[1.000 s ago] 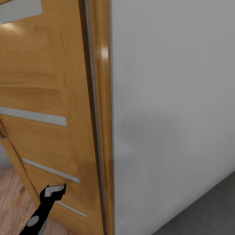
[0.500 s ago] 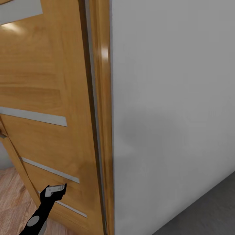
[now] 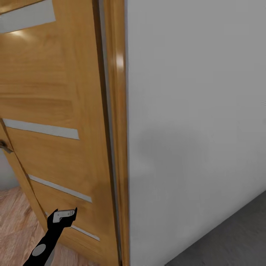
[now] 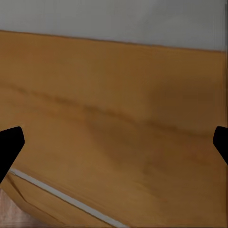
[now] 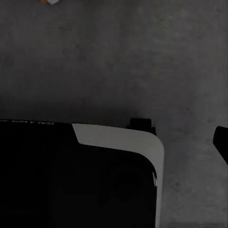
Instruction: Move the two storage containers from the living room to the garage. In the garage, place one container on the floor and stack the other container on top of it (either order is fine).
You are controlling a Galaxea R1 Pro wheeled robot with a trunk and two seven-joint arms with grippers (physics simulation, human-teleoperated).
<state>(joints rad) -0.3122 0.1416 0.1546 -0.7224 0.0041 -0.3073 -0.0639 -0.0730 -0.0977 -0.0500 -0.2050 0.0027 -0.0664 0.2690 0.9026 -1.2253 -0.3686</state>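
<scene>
The two storage containers are out of view. My left gripper (image 3: 65,213) is low at the left, close in front of a wooden door (image 3: 51,96). In the left wrist view its black fingertips (image 4: 10,142) sit at opposite edges, wide apart, with only the door panel (image 4: 118,123) between them. The right wrist view looks down on the dark grey speckled floor (image 5: 142,61) and my own black and white base (image 5: 71,175). One right fingertip (image 5: 221,141) shows far out at the edge, with nothing held.
The door with pale horizontal strips hangs beside its frame (image 3: 117,129) and a white-grey wall (image 3: 195,122) close ahead. Light wood planks (image 3: 14,229) lie at the lower left and grey concrete (image 3: 236,240) at the lower right. A metal door handle (image 3: 3,146) shows at the left edge.
The door panel has shifted slightly right in the picture and its handle now shows a little more at the left edge. My left gripper sits almost where it was.
</scene>
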